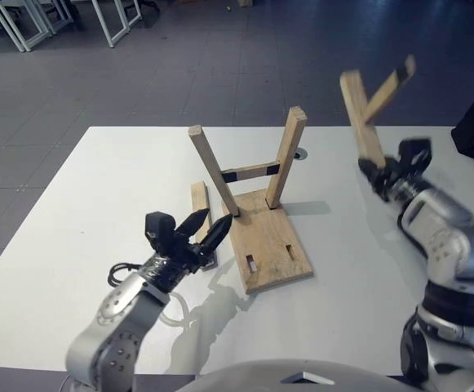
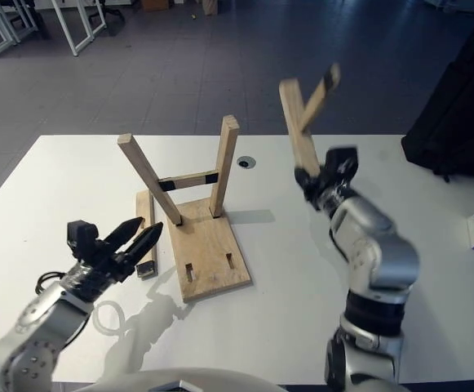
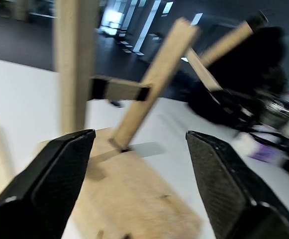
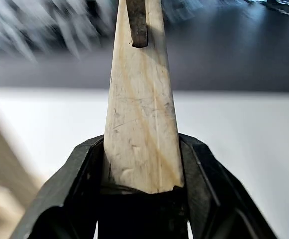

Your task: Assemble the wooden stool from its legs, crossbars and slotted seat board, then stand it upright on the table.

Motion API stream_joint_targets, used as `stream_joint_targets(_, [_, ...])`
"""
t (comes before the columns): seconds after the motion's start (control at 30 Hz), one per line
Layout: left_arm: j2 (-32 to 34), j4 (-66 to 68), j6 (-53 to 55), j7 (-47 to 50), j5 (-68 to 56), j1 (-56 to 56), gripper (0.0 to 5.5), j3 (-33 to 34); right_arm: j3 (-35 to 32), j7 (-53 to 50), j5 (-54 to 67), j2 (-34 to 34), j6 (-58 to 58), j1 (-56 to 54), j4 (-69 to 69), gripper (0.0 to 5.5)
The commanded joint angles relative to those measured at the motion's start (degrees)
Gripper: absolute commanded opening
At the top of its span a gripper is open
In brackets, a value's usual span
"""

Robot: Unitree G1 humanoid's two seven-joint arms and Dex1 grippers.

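Seat board [image 1: 273, 241] lies flat on the table [image 1: 73, 212], near the middle; its long side runs away from the robot.

1. Fitted parts: left leg [image 1: 213, 170] and right leg [image 1: 286, 157] stand in the far end of the board; both lean outward, so their tops are wider apart than their feet; a crossbar [image 1: 250, 172] with dark ends joins them at about mid-height.
2. Open positions: two slots [image 1: 252, 263] in the near end of the board are unfilled.
3. Loose leg [image 2: 144, 204]: flat on the table, just beside the board's left edge and parallel to it.
4. Left gripper [image 1: 218, 217]: raised above the table at the near end of the loose leg; fingers spread, nothing between them; not in contact with the loose leg.
5. Right gripper [image 1: 381, 170]: raised above the table, well to the right of the board; clenched on the lower end of the held leg [image 1: 361, 114], which points up and leans left; a second crossbar [image 1: 390, 88] branches from this leg toward the upper right.
6. Table fitting: a round grommet [image 1: 301, 153] sits just behind the right leg.
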Motion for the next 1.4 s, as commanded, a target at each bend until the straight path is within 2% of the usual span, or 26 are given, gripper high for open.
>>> stream_joint_targets(0.03, [8.09,6.64,6.65,-4.64,-19.64,-10.23,4.04,4.16,-9.8,10.21,39.27,0.32,15.45,-8.2,-0.81,2.03])
stream_joint_targets(0.13, [9.26,10.8,8.27,-4.99,-30.29,-13.0,4.1,3.35,-5.9,15.99,51.3,-1.9,19.26,-2.25,0.55,2.03])
stream_joint_targets(0.33, [13.8,17.95,9.91,-2.35,-53.98,-17.66,4.1,2.36,6.63,20.63,52.16,-3.59,20.94,2.72,1.2,2.03])
stream_joint_targets(0.57, [17.76,17.66,11.93,-2.98,-57.05,-17.79,4.1,-1.09,12.12,18.89,53.58,-4.56,17.18,5.23,-0.89,2.03])
stream_joint_targets(0.7, [21.11,18.28,14.75,-4.69,-59.98,-16.85,3.37,-2.38,13.71,18.1,54.17,-5.99,15.79,5.35,-0.91,2.03])
stream_joint_targets(0.87, [22.16,20.46,14.8,-5.43,-60.24,-17.3,2.55,-1.72,15.39,17.64,54.81,-7.52,13.96,5.72,-1.22,2.03])
stream_joint_targets(0.93, [22.06,20.14,14.55,-5.52,-60.22,-16.89,2.51,-1.64,16.08,17.25,54.16,-7.92,13.1,5.79,-1.58,2.03])
stream_joint_targets(1.07, [19.81,19.36,11.18,-4.16,-56.95,-16.45,2.31,-1.07,16.27,14.3,55.08,-8.21,10.96,5.33,-0.27,3.05])
stream_joint_targets(1.2, [20.46,19.27,8.3,-6.64,-49.43,-12.83,2.09,4.62,14.69,16.85,51.78,-14.27,9.95,6.82,1.61,3.86])
stream_joint_targets(1.3, [22.01,15.32,4.67,-10.56,-34.65,-8.58,2.06,5.88,14.58,20.31,45.57,-18.44,7.17,8.81,4.14,4.46])
stream_joint_targets(1.4, [23.22,9.24,-3.87,-20.67,-16.11,-2.87,2.05,2.59,16.77,22.39,38.6,-19.07,3.11,10.67,5.87,4.56])
